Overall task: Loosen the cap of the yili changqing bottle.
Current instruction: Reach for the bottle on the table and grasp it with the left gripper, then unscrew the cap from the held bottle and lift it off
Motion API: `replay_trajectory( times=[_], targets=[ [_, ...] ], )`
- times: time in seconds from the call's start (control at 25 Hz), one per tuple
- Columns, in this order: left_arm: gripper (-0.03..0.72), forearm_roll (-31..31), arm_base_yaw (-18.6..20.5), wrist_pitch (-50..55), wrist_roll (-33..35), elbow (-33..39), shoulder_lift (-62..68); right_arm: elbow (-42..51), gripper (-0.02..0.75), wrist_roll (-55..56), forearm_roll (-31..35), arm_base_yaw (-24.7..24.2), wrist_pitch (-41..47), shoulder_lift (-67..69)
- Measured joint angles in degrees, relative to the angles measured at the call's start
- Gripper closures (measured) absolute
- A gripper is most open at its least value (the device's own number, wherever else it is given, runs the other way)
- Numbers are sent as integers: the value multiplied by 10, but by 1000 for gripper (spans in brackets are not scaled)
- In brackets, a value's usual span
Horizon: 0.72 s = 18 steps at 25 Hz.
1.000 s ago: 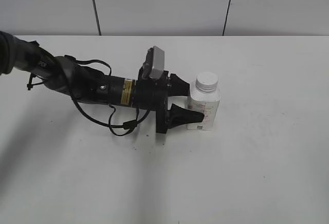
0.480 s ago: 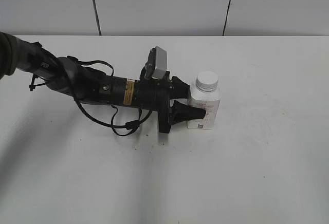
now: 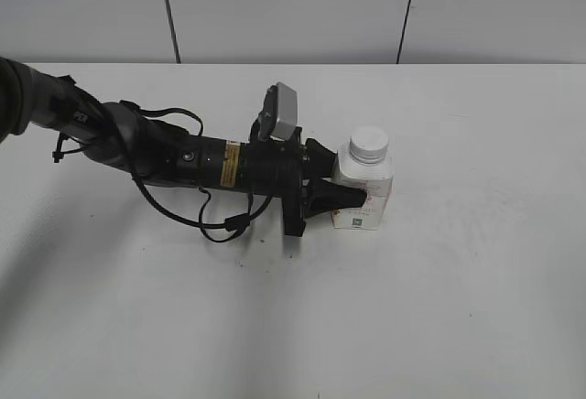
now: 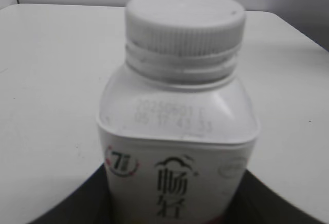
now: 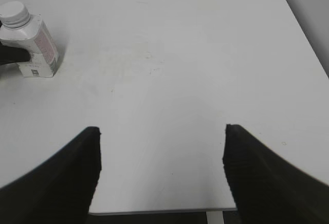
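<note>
While the yili changqing bottle [image 3: 363, 188] stands upright on the white worktop [image 3: 458, 280], a little right of centre, you can see the left gripper [image 3: 352, 184] reaching in from the left with its fingers [image 3: 337, 201] set against the bottle's lower body, one on the near side and one on the far side. In the left wrist view the bottle [image 4: 177, 157] fills the picture and dark finger surfaces sit at its base on both sides; the fingers look closed onto it, though the exact contact is partly hidden. The cap [image 3: 369, 144] sits on the neck, level and apparently fully screwed down; the left wrist view shows its ribbed side [image 4: 185, 26] meeting the collar with no visible gap.

The right gripper [image 5: 162, 167] is well away from the bottle. Its wrist view shows two dark fingers [image 5: 67, 175] spread wide apart over bare worktop, holding nothing, with the bottle [image 5: 30, 41] small in the far left corner.

Progress, as a judgement: you have the steadying grasp on the body in place, or nearly so. What is left is the main part: bring the right gripper across to the cap, close on its ribbed side and twist it loose while the left gripper resists the turn.
</note>
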Motion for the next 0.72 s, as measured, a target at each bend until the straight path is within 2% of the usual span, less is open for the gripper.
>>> replay_trajectory(
  times=[0.72],
  targets=[
    [367, -1, 0, 1, 0, 0, 0, 0, 154, 0, 5, 0, 0, 0]
  ],
)
